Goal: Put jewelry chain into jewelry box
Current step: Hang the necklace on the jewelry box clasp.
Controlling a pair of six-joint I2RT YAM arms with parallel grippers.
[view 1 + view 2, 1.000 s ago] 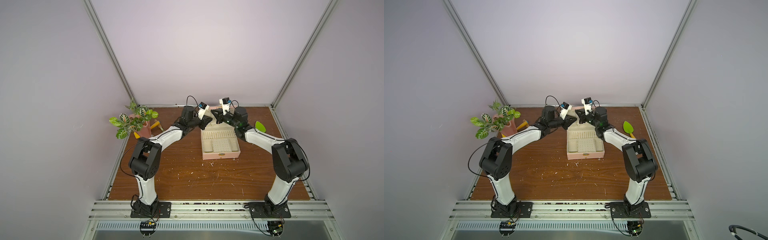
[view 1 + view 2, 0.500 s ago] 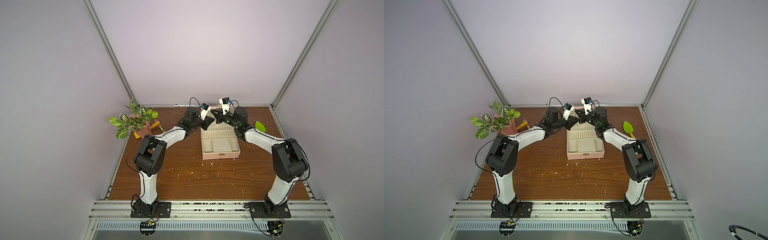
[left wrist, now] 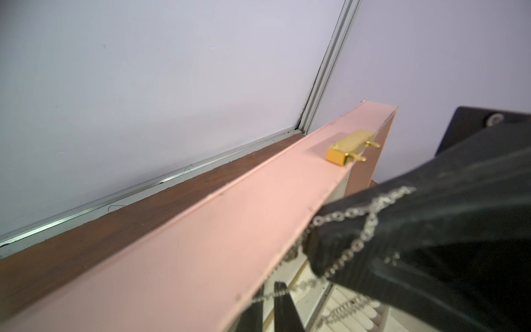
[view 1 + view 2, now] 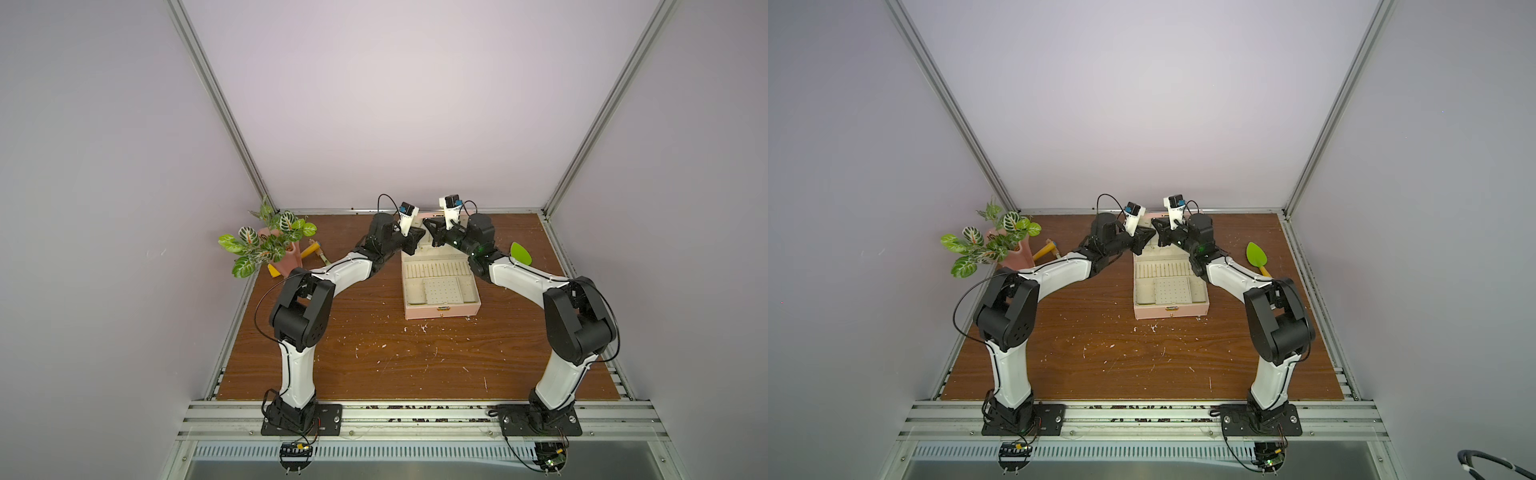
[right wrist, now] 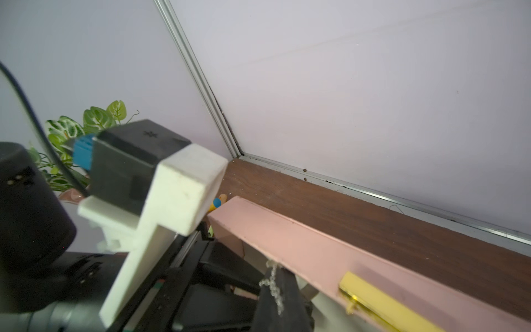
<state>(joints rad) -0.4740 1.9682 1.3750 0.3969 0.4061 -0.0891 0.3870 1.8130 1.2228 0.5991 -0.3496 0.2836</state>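
Jewelry chain (image 5: 271, 283) drapes over tightly closed right gripper (image 5: 280, 299).

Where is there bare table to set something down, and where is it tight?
Free: bare table in front of the jewelry box, toward the near edge, bar white flecks. Crowded: left tool and right tool close together at the raised lid; green scoop beside the right arm.

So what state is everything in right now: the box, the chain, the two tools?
jewelry box: open, lid upright at the back.
right tool: shut, by the lid's top edge.
jewelry chain: draped over the right tool, dangling over the box.
left tool: next to the chain; open or shut unclear.
potted plant: upright.
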